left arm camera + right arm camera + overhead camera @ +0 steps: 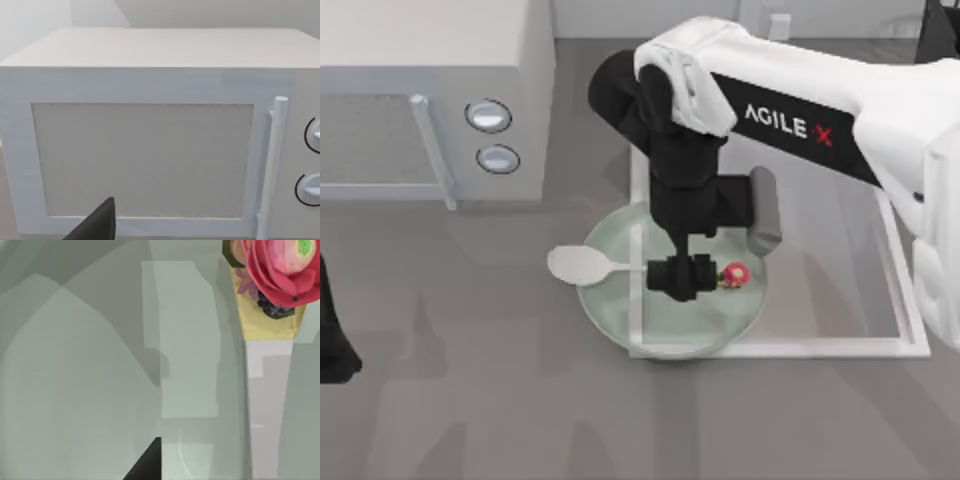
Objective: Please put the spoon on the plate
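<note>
The pale green plate [612,312] lies at the table's middle, overlapping the left edge of the white sink. The white spoon [582,264] lies across it, its oval bowl sticking out over the plate's left rim and its red-and-yellow ornament [735,274] over the plate's right part. My right gripper [682,278] reaches down from the right and is partly open around the spoon's handle, low over the plate. The right wrist view shows the handle [267,405] and the ornament [280,270] close above the plate [75,365]. My left gripper [332,350] is parked at the left edge, open.
A white microwave [430,90] stands at the back left, facing the left wrist camera with its door [145,160] closed. The white sink's rim [770,348] frames the basin at the middle right, under the right arm.
</note>
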`<action>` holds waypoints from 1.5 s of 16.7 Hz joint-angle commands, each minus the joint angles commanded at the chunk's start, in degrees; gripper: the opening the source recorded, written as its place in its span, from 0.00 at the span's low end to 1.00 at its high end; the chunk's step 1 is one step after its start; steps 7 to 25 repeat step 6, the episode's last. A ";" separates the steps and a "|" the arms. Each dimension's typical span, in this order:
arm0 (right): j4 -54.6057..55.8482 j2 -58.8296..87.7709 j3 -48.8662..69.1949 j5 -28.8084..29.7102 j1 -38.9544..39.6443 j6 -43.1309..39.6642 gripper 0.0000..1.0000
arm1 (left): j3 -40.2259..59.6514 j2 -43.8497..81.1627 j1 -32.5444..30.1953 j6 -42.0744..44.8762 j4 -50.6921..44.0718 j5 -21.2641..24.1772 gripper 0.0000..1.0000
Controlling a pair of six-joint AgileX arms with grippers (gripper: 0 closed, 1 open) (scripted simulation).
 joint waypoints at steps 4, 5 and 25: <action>0.00 0.00 0.00 0.00 0.00 0.00 1.00 | 0.00 0.00 0.00 0.00 0.00 0.00 1.00; 0.00 0.00 0.00 0.00 0.00 0.00 1.00 | 0.00 0.00 0.00 0.00 0.00 0.00 1.00; 0.00 0.00 0.00 0.00 0.00 0.00 1.00 | 0.00 0.00 0.00 0.00 0.00 0.00 1.00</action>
